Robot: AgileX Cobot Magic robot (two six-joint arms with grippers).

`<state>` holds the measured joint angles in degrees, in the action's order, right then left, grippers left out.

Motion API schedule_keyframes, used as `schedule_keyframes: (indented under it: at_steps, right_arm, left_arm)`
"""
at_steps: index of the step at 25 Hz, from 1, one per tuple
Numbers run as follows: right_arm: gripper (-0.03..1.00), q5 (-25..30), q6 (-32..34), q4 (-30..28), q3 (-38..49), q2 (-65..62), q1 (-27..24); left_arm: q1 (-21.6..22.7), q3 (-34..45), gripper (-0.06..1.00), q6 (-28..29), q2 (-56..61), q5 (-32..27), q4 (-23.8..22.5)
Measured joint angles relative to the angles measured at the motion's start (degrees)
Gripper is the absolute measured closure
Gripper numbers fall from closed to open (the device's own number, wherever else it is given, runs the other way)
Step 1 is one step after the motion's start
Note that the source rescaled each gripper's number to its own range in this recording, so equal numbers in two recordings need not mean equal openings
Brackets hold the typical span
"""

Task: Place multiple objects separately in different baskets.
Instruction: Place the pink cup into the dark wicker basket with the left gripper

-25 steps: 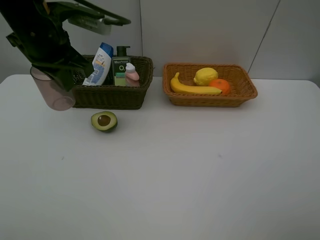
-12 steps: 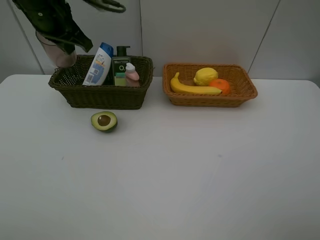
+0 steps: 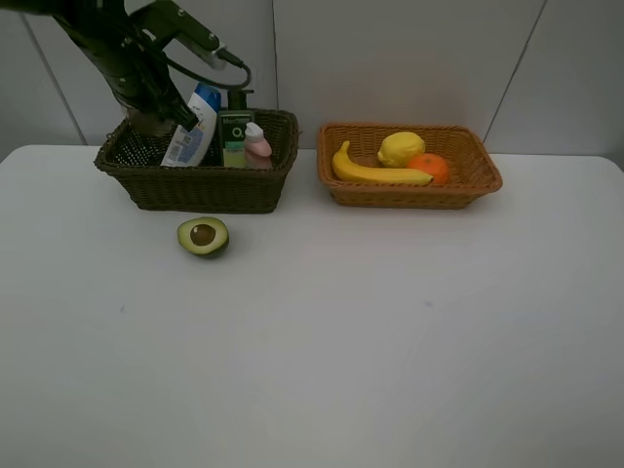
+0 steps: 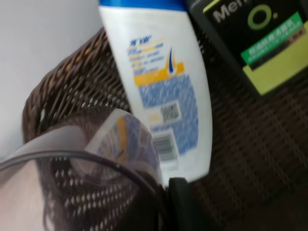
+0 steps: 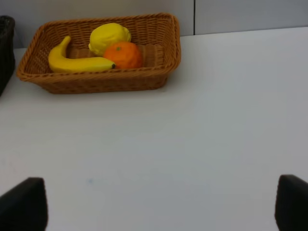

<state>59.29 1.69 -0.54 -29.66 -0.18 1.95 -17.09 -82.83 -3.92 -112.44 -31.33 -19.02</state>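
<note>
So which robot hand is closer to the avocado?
Left. The left gripper is over the dark basket, just behind the avocado. The right gripper is out of the high view, hovering over bare table near the orange-tan basket.

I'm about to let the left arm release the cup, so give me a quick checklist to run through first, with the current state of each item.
1. Left gripper shut on the cup: ok.
2. Cup is over the dark basket, not the table: ok in the wrist view.
3. Cup clear of the white bottle: cannot tell, they look very close.
4. Cup resting on the basket floor: cannot tell.
5. Right gripper open and away from the baskets: ok.
6. All fruit in the tan basket: not ok, the avocado half lies on the table.
</note>
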Motion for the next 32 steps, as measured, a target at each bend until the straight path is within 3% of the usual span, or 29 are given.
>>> schedule_keyframes:
  at_steps: [12, 32]
  right_arm:
    - [-0.03, 0.0, 0.0, 0.0, 0.0, 0.0, 0.0]
    - [-0.03, 0.0, 0.0, 0.0, 0.0, 0.0, 0.0]
  left_arm:
    - [2.5, 0.0, 0.94, -0.8, -5.3, 4.5, -1.1]
    - [2.9, 0.0, 0.93, -0.8, -6.9, 5.6, -0.7]
